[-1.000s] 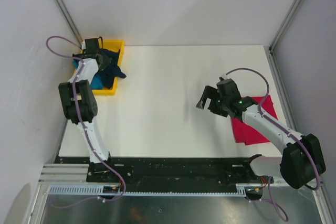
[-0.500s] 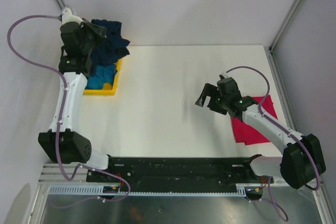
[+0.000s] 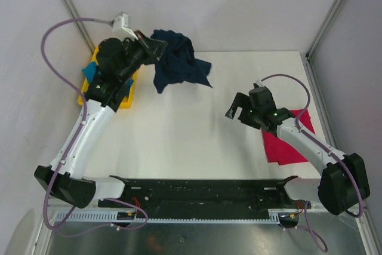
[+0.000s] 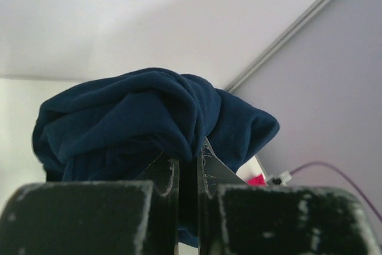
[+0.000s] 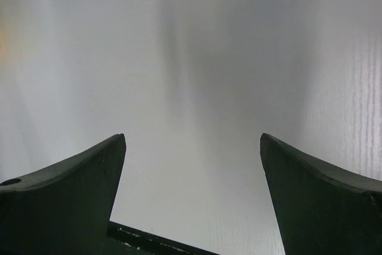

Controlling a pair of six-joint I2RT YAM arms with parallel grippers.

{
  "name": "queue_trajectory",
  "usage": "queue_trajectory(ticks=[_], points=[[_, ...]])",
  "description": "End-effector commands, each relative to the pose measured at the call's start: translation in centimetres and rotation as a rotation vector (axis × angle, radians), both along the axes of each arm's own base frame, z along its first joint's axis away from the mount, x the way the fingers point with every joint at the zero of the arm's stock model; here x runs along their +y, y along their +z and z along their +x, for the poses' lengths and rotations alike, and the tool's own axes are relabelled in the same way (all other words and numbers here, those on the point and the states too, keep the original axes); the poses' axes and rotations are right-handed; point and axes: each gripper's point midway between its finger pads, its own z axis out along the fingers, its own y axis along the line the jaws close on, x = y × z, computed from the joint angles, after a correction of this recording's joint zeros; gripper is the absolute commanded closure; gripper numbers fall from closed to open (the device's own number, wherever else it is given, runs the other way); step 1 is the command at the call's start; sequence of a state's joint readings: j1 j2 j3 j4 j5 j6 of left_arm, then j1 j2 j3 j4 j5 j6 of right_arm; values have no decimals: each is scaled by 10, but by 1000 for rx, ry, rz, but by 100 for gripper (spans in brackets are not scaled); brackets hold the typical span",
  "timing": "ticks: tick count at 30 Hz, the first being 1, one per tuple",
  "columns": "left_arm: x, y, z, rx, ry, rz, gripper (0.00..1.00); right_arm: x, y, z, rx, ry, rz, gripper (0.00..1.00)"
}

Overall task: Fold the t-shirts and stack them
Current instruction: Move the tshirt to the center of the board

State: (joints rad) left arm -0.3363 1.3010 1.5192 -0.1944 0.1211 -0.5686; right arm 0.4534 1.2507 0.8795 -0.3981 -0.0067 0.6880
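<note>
Left gripper (image 3: 154, 46) pinched on navy t-shirt (image 3: 179, 67) (bunched, hanging in air), right gripper (image 3: 236, 108) spread wide, empty.

The left arm (image 3: 83, 138) and the right arm (image 3: 301, 141) look alike: white tubes between chunky black joints; a lilac cable (image 3: 59, 28) loops along each; a small green light (image 3: 274, 113) glows on each. The fingers (image 5: 65, 201) are black and wedge-shaped; the left pair is scuffed pale at the edges.
</note>
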Motion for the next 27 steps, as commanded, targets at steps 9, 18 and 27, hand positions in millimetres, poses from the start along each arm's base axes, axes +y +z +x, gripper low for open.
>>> queue_trajectory(ticks=[9,18,27], points=[[-50,-218,1,483,-171,79,24,-12,2,0,11,-74,-77,0],[-13,-220,-63,546,-128,128,1,-6,1,-6,-11,-58,-119,1],[1,-288,-138,658,-167,165,7,-3,-1,50,-145,-91,-117,7]])
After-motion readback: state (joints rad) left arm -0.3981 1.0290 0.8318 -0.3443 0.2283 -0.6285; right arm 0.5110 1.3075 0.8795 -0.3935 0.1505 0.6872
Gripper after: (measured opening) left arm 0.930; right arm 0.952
